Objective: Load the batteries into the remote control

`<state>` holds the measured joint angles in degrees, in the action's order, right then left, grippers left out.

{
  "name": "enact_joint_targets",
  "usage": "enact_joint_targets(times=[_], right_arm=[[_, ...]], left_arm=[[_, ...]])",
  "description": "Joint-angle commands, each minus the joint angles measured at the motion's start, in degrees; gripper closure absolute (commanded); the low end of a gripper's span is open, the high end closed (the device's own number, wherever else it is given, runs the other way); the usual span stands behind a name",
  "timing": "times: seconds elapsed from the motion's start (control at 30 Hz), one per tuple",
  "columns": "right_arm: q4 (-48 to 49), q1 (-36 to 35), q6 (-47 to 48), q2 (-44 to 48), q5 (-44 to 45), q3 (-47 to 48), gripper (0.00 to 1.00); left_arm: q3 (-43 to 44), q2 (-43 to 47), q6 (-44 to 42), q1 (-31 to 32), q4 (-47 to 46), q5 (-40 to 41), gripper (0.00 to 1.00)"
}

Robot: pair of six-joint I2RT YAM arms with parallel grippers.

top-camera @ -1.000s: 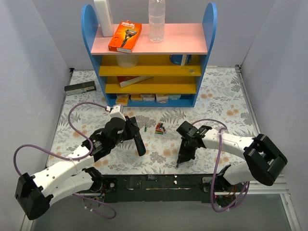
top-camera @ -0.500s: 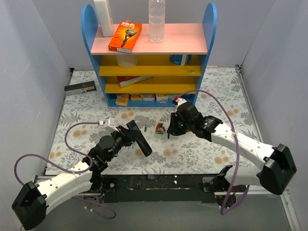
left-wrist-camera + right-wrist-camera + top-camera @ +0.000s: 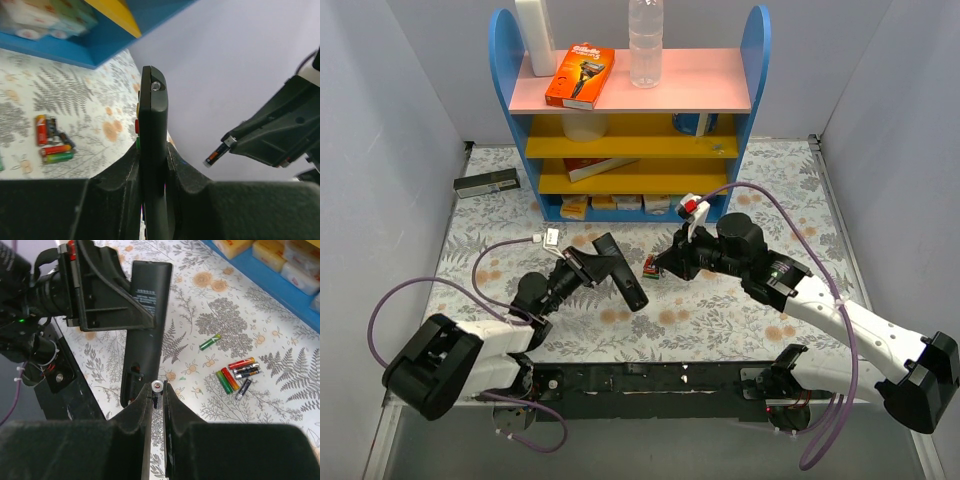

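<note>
There is one remote control point(image 3: 623, 272). Eight batteries point(image 3: 241, 363) show: six clustered on the worktop point(image 3: 775, 205), one green apart, one between the right fingers point(image 3: 141, 412).

top: overhead, far | wrists: close, face-to-face (both see remote control point(image 3: 150, 300))

seen edge-on only in the left wrist view: remote control point(image 3: 152, 115), button face turned away save slivers of colour, lower end buried between blurred fingers point(image 3: 125, 175) of the left gripper point(image 3: 153, 170), cut at 6 o'clock. at 3 o'clock there, right gripper point(image 3: 229, 142) cropped by the edge. in the right wrist view, only the end cap of the pinched battery point(image 3: 157, 386) showing, body hidden between the jaws. from above, loose batteries point(image 3: 650, 267) partly covered by the right gripper, count unclear. shelf point(image 3: 100, 35) and boxes point(image 3: 35, 17) blurred, cut at 12 o'clock.
</note>
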<state>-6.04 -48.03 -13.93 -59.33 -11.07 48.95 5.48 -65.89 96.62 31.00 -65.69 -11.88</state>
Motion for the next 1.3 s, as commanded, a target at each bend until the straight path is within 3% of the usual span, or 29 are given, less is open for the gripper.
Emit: enact_joint_targets(times=[0.0, 0.47, 1.27], right_arm=[[3.85, -0.66, 4.08, 0.18, -4.13, 0.79, 0.99], [1.3, -3.73, 5.85, -2.63, -7.65, 4.22, 0.99], [1.47, -5.06, 5.32, -2.72, -4.57, 2.47, 0.99]], left_arm=[[4.1, -5.81, 3.31, -0.86, -17.71, -11.05, 1.0], [12.8, -10.66, 1.82, -1.12, -18.51, -18.53, 1.0], [17.55, -10.58, 2.61, -1.21, -19.12, -18.62, 1.0]])
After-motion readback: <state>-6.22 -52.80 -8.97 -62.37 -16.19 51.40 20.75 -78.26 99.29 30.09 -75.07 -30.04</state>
